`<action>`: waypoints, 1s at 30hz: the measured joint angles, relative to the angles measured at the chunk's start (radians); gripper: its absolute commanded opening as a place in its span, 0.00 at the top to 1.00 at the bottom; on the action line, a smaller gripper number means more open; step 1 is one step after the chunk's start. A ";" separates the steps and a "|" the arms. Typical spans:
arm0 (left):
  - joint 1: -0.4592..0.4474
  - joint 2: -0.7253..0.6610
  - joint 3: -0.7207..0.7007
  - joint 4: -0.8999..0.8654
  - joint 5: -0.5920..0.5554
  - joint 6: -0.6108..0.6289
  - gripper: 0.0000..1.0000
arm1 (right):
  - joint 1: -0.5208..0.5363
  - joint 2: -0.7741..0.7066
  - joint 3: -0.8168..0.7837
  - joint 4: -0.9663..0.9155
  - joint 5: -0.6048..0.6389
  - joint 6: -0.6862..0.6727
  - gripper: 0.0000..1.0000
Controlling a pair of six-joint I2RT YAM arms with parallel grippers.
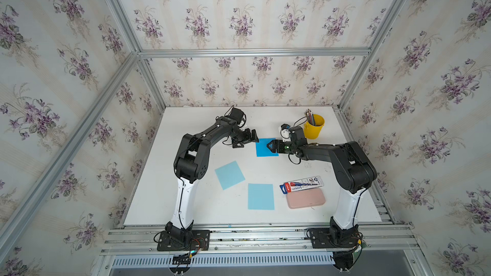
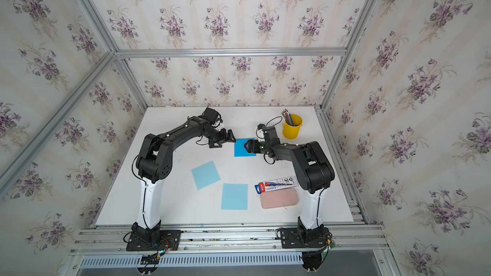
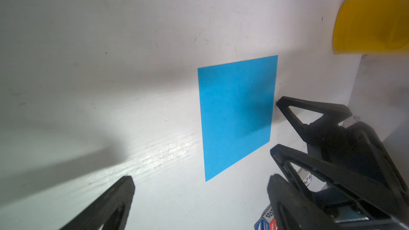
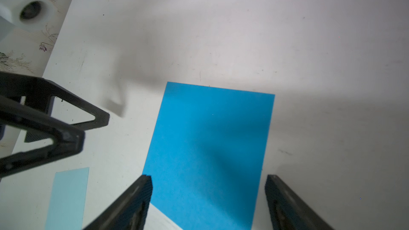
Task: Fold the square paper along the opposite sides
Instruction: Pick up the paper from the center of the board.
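Right wrist, blue paper (image 4: 210, 133) flat, right pincer (image 4: 209, 179) wide astride edge

From my station I can't make out a single legible word, brand or number anywhere on this feed. The only printing sits on the pen package (image 1: 301, 184) lying against the pink case (image 1: 305, 199) in both top views: white and dark marks on red and blue, too small to read. In the left wrist view a corner of the pen package (image 3: 264, 223) shows a blue emblem and white characters on red, blurred past reading.
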 measured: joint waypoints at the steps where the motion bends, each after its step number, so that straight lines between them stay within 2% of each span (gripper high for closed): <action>1: -0.001 0.009 0.001 0.000 0.005 -0.002 0.02 | 0.003 0.004 0.000 0.010 -0.006 0.001 0.15; 8: 0.000 0.039 0.008 0.024 0.042 -0.019 0.02 | 0.040 0.035 0.001 0.077 -0.070 0.012 0.16; 22: 0.002 0.044 -0.041 0.116 0.111 -0.023 0.13 | 0.086 0.055 -0.037 0.194 -0.176 0.040 0.17; 30: 0.003 0.035 -0.077 0.156 0.122 -0.023 0.26 | 0.098 0.072 -0.037 0.237 -0.204 0.056 0.18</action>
